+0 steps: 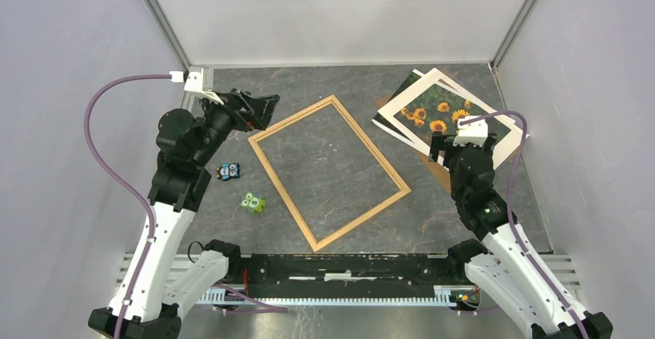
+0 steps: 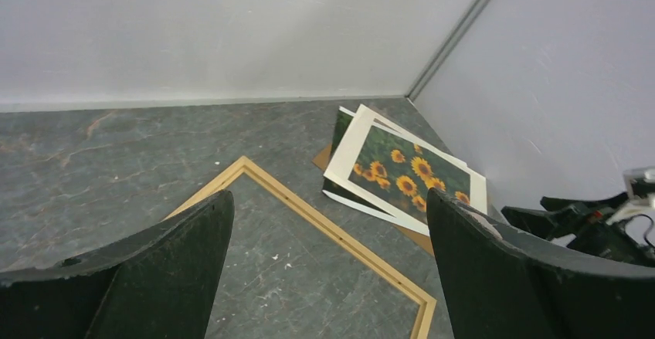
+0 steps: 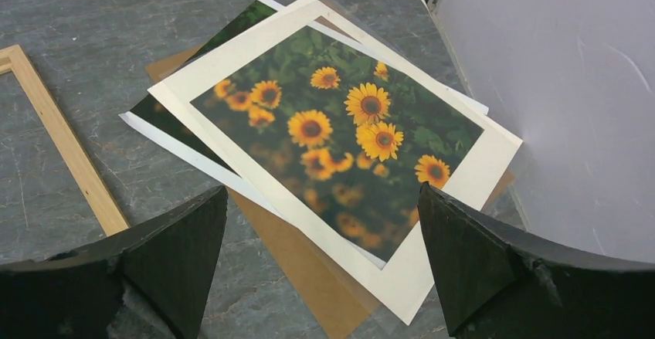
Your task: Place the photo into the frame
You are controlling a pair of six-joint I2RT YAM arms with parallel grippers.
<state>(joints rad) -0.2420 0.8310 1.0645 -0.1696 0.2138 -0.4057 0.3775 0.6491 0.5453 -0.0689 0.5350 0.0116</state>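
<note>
Photo of orange-yellow sunflowers lies face up at the far right of the table, close to the right wall. It is outside the frame. It is the top of a small pile. Under it a second sheet, with a dark green picture and a white border, sticks out to the left. Under both, a brown backing board shows at the near side. The whole pile is turned at an angle to the table edges.

The frame, made of thin light wooden strips, lies flat in the middle of the table. It is also turned, with one corner pointing far and one pointing near. Inside it only the grey table surface shows. Its right side is near the pile but apart from it.

The right gripper hangs over the near part of the photo. Its two dark fingers are spread wide and nothing is between them.

The left gripper is above the table, just beside the left corner of the frame, and points to the right. Its fingers also stand wide apart and it holds nothing.

A blue toy and a green toy, both small, sit on the table to the left of the frame, apart from it.
</note>
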